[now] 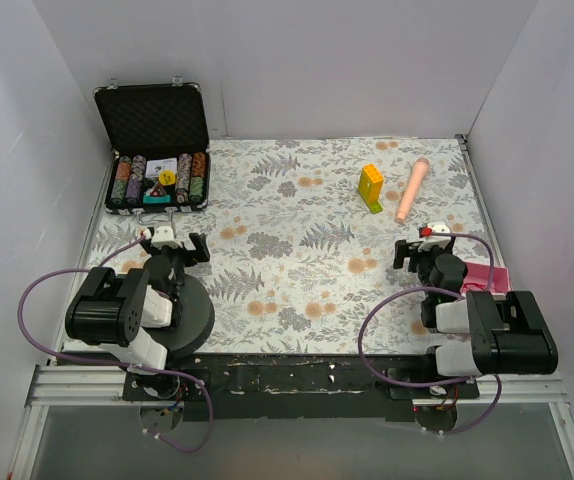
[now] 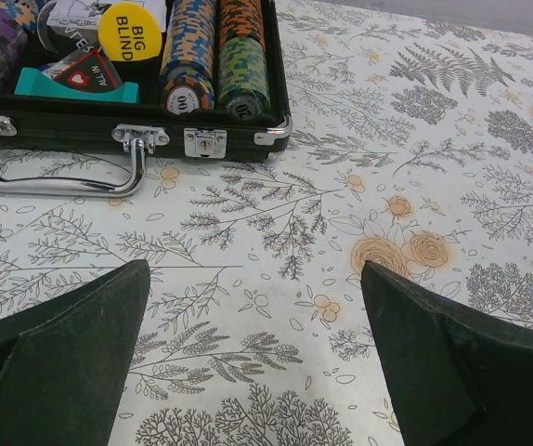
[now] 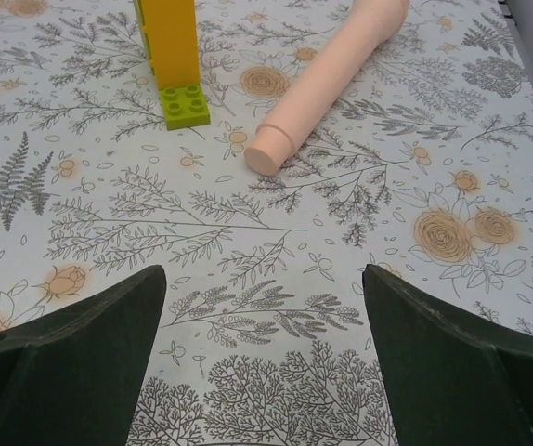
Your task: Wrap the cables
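A thin red cable shows in the pink box beside my right arm in the top external view. My left gripper [image 1: 176, 243] is open and empty, low over the floral mat at the near left. In the left wrist view its gripper [image 2: 253, 269] has only bare mat between the jaws. My right gripper [image 1: 423, 247] is open and empty at the near right. In the right wrist view its gripper [image 3: 263, 271] also has only bare mat between the jaws.
An open black poker chip case [image 1: 154, 150] stands at the far left, just ahead of my left gripper [image 2: 201, 139]. A yellow and green brick block [image 1: 371, 186] and a pink cylinder [image 1: 411, 190] lie far right, ahead of my right gripper. A black disc [image 1: 195, 312] lies under the left arm, and a pink object [image 1: 487, 275] beside the right arm.
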Controlling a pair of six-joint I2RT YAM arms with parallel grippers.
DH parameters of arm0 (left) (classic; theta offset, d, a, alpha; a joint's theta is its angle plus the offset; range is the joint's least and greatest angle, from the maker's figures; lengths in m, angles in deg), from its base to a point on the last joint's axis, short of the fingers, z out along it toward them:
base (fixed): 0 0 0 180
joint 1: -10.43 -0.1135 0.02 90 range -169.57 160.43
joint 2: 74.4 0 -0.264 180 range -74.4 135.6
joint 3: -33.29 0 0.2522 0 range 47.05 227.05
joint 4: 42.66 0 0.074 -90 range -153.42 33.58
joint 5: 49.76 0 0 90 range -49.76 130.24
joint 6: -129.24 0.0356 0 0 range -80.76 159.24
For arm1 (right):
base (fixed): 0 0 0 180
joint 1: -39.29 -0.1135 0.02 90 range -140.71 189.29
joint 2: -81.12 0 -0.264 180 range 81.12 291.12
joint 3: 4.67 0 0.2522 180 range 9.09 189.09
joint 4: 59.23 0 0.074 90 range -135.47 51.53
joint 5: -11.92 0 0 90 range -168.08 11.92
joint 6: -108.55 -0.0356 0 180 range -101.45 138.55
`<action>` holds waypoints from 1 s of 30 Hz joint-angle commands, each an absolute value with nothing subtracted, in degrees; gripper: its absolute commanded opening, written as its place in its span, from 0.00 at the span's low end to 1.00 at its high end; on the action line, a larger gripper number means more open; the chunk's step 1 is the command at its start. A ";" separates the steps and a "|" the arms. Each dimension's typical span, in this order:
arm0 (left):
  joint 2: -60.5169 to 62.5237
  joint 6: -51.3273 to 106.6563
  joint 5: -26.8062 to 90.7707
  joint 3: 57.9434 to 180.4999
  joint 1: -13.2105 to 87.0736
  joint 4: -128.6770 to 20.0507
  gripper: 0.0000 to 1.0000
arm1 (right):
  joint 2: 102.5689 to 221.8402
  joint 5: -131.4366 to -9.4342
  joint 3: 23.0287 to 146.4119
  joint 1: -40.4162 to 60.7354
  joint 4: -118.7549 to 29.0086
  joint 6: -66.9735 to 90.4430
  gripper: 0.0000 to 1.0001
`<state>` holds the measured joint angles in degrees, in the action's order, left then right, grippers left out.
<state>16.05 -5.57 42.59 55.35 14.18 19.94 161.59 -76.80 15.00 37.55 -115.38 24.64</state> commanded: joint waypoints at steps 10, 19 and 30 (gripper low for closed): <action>9.12 -7.86 45.95 60.12 13.42 7.54 0.98 | 128.33 -72.05 35.69 37.27 -63.28 9.76 0.92; -2.40 -0.15 30.69 72.79 13.16 -24.04 0.98 | 124.88 -82.64 55.73 36.65 -15.64 1.77 0.98; -0.41 7.16 4.76 97.48 13.16 -69.12 0.98 | 137.11 -98.87 70.26 37.79 7.87 -16.31 0.96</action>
